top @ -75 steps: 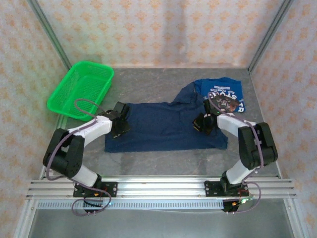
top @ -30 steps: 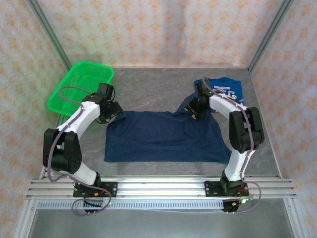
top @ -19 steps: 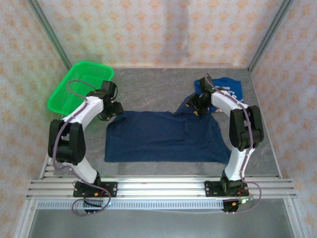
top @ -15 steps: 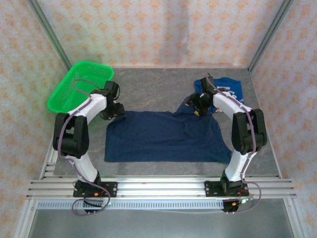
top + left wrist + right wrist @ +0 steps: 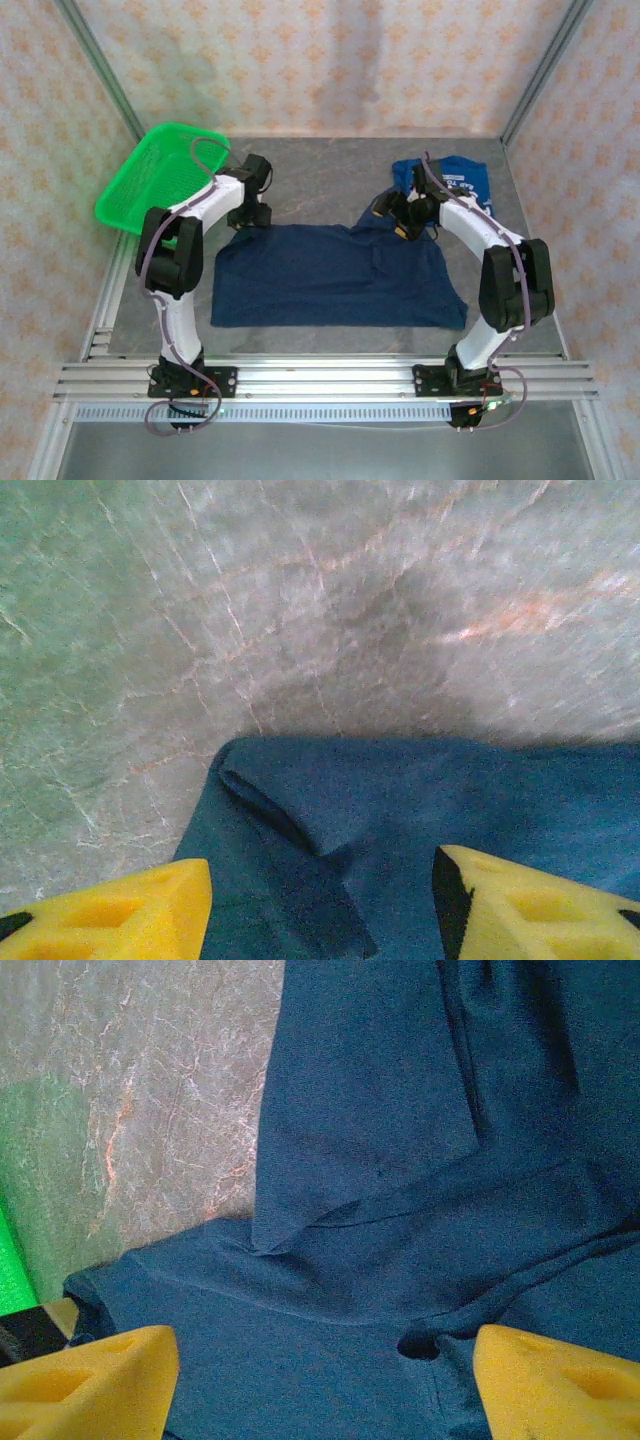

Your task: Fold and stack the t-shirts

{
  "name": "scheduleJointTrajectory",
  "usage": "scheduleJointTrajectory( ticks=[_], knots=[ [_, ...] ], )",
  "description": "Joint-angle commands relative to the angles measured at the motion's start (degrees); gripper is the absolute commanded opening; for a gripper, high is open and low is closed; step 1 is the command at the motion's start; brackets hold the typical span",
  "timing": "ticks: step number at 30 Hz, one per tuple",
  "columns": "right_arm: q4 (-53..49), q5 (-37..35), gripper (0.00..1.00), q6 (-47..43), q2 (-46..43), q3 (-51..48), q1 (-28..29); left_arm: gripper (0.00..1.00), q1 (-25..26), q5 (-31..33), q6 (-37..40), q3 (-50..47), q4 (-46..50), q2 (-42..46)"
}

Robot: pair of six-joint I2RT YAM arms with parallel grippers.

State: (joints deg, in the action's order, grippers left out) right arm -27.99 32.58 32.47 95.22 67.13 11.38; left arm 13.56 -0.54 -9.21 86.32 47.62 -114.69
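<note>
The dark navy t-shirt point(image 5: 330, 275) lies spread flat mid-table. My left gripper point(image 5: 248, 212) hovers over its back left corner. In the left wrist view the left gripper point(image 5: 320, 920) is open, yellow fingertips point(image 5: 110, 915) apart, with a turned-over navy corner point(image 5: 300, 810) between them. My right gripper point(image 5: 405, 222) is over the shirt's back right, by the raised sleeve. From the right wrist the right gripper point(image 5: 325, 1390) is open wide above wrinkled navy cloth point(image 5: 380, 1210), gripping nothing. The brighter blue t-shirt point(image 5: 455, 180) with white lettering lies folded at the back right.
A green mesh basket point(image 5: 160, 180) stands at the back left, close to my left arm. Grey marbled tabletop point(image 5: 320, 175) shows behind the navy shirt. A metal rail point(image 5: 320, 380) runs along the near edge, and patterned walls close in the sides.
My left gripper has moved farther back, to the navy shirt's back left corner. My right gripper has opened wider and shifted slightly left and farther back over the sleeve.
</note>
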Motion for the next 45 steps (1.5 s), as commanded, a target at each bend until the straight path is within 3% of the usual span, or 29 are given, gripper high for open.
scheduleJointTrajectory(
  ticks=[1, 12, 15, 21, 22, 30, 37, 41, 45],
  knots=[
    [0.57, 0.29, 0.78, -1.57, -2.30, -0.77, -0.77, 0.60, 0.76, 3.86, 3.13, 1.03, 4.40, -0.53],
    [-0.40, 0.38, 0.78, -2.08, -2.44, -1.05, -1.80, 0.46, 1.59, 6.20, 3.58, -0.09, 4.32, -1.88],
    [-0.51, 0.38, 0.78, -2.15, -2.45, -1.13, -2.05, 0.35, 1.56, 6.73, 4.29, -0.09, 4.42, -2.28],
    [-1.24, 0.01, 0.79, -2.63, -1.38, 0.49, -2.06, 0.02, 1.40, 8.58, 5.98, 0.53, 5.38, -2.04],
    [-1.82, -0.31, 0.79, -2.70, -0.73, 1.41, -2.06, 0.00, 1.30, 9.22, 6.26, 0.95, 5.88, -1.66],
    [-10.68, -12.05, 0.77, -6.98, 6.94, 17.18, -2.11, 0.00, -1.60, 6.27, 6.24, 1.66, 5.06, 8.09],
    [-18.26, -10.67, 0.63, -9.87, 17.62, 31.14, -2.06, 0.00, -4.74, 0.59, 6.66, 0.93, 4.95, 12.39],
    [-17.84, -6.52, 0.60, -5.77, 17.79, 28.74, -0.96, 0.00, -6.73, -1.97, 6.31, -0.90, 3.54, 14.32],
    [-11.40, -4.04, 0.58, 1.70, 14.48, 18.89, 0.20, 0.00, -7.03, -3.65, 6.84, -1.94, 2.82, 14.40]
  ],
)
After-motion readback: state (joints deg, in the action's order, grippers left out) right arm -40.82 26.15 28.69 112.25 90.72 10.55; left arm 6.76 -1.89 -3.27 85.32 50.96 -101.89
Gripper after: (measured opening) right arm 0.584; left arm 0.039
